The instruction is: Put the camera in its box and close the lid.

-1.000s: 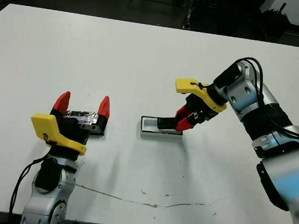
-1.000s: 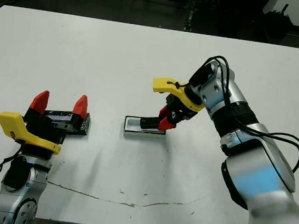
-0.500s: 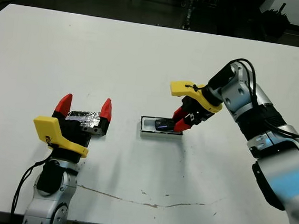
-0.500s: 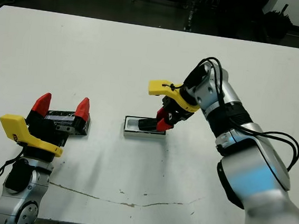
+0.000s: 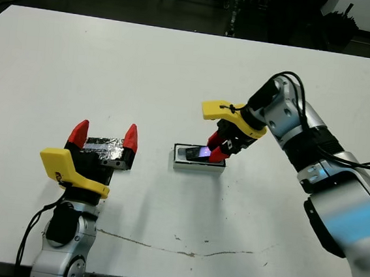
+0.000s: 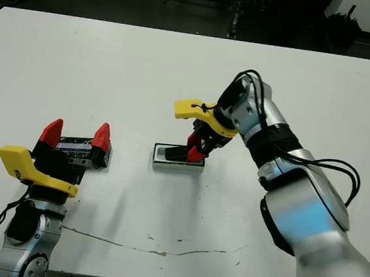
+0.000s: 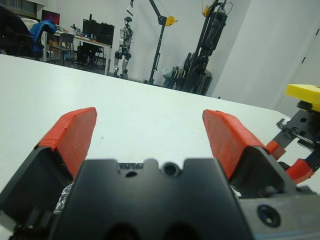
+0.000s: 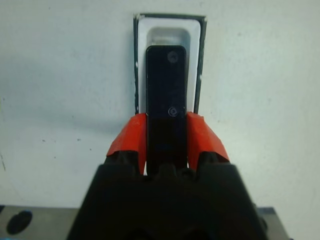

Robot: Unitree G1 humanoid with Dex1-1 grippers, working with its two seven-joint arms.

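The right gripper [image 5: 214, 152] is clamped on the camera [image 8: 166, 95], its two red fingers [image 8: 129, 137] pressed against the bar's long sides near one end. The camera reaches forward from the fingertips and lies lengthwise over the white lining of the box [image 8: 199, 55], which sits on the counter [image 5: 179, 66] directly below and ahead of this gripper; whether the bar touches the lining cannot be told. Well apart from it, the left gripper [image 5: 104, 136] has its fingers spread wide with nothing between them. The lid [image 5: 104, 145], its crinkled silvery top up, lies on the counter just ahead of that gripper, between and below its fingertips.
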